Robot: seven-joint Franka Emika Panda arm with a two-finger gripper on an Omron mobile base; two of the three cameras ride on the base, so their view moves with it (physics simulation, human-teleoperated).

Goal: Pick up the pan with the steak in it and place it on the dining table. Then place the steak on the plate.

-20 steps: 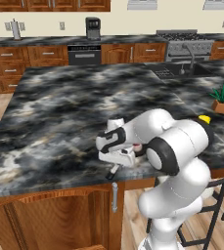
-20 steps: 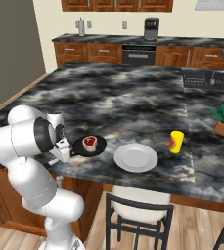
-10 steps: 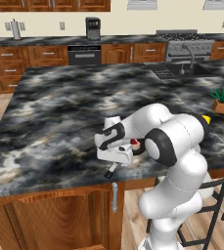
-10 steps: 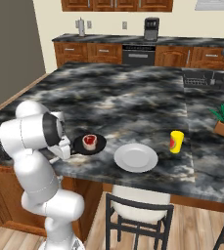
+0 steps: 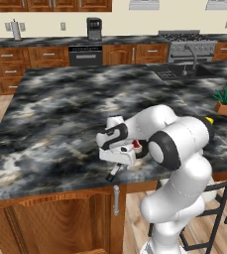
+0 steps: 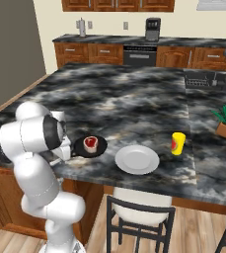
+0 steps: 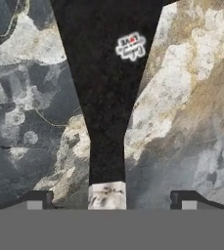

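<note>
I have the end effector (image 7: 107,202) spread wide, straddling the silvery tip of the pan (image 6: 91,146) handle without gripping. The pan rests on the surface (image 6: 134,99); its handle runs straight ahead toward the steak (image 6: 90,143), the plate (image 6: 137,159) just beyond.

The white jointed arm (image 5: 177,144) folds low, elbow bent, forearm reaching toward nine o'clock in the left base view. Its two-finger claw (image 7: 108,200) points straight down with jaws spread wide, one dark fingertip (image 7: 37,199) at each side and nothing clamped between them.
</note>
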